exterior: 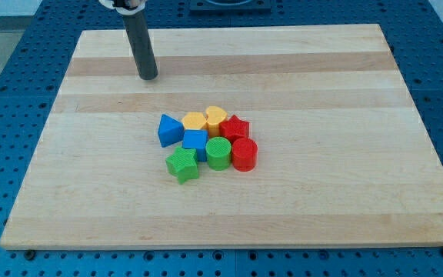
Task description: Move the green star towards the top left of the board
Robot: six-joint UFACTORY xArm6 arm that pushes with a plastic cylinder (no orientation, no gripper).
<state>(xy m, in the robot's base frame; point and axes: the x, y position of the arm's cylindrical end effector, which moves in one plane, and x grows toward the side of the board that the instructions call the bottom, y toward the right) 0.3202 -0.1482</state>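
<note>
Where the dark rod enters from the view's top edge, it leans slightly, its upper part nearer the view's left and its lower part angling down toward the right, and my tip [148, 76] rests on the wooden board [344, 200] in the upper left region, on bare wood. There is no pincer on this arm, only the plain rod, so nothing is spread, closed or pinching. The tip touches no block and stands well apart from the cluster, which sits near the board's centre, below and to the right of the tip. The green star [182, 165] lies at the cluster's lower left corner, nearest the view's bottom, just beside the green cylinder [218, 153] on its right and touching or nearly touching the blue cube [195, 141] above it. The blue triangle [169, 129] occupies the cluster's left edge. Along the top sit a yellow hexagon-like block [194, 121] and a yellow heart-like block [215, 116]. The red star [235, 128] and red cylinder [244, 154] form the right side. The board lies on a blue perforated table [6, 69].
</note>
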